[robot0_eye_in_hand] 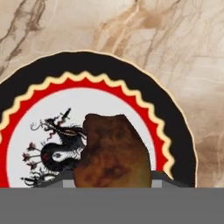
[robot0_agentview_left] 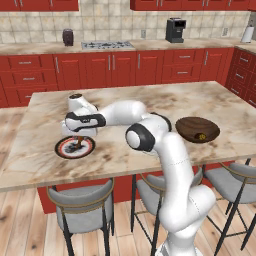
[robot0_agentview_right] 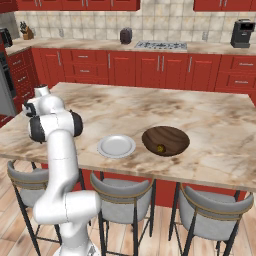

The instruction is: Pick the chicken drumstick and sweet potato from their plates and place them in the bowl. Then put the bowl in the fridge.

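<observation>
The black-rimmed plate with the red ring lies near the island's front left. My gripper points down over it. In the hand view the dark brown chicken drumstick stands between my fingertips, gripper shut on it, with the plate's rim and its white centre behind it. To the right sits the dark wooden bowl, and the small brown and yellow sweet potato lies inside it. In the right base view the bowl holds the sweet potato, and the pale plate beside it is bare.
Grey stools stand along the island's front edge. Red cabinets line the back wall below a counter with a stove, a coffee machine and a dark toaster.
</observation>
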You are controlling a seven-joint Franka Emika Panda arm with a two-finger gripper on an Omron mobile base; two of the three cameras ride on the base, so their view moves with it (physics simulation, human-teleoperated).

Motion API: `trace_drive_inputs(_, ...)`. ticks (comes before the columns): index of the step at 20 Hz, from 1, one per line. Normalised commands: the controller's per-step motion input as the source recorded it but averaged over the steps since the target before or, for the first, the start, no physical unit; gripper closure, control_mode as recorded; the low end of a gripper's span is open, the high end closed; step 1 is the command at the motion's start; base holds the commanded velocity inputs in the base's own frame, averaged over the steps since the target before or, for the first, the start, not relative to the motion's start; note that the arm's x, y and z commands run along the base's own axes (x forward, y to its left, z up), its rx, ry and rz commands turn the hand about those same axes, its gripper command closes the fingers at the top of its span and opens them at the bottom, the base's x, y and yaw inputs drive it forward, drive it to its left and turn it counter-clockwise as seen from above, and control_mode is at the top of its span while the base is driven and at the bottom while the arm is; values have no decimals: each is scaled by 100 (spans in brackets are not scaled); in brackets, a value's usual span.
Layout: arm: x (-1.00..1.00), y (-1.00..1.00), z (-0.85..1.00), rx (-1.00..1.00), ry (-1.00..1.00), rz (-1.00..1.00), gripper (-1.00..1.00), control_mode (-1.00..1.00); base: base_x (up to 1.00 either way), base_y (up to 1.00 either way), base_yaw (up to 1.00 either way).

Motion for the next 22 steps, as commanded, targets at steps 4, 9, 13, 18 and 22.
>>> trace_drive_inputs(4,-25,-56,24,0,0,0,100,-100,0,0,0)
trace_drive_inputs(9,-23,-62,22,0,0,0,100,-100,0,0,0)
trace_drive_inputs(13,-20,-71,18,0,0,0,100,-100,0,0,0)
trace_drive_inputs(18,-16,-79,12,3,0,1,100,-100,0,0,0)
trace_drive_inputs(22,-5,-84,8,5,0,0,100,-100,0,0,0)
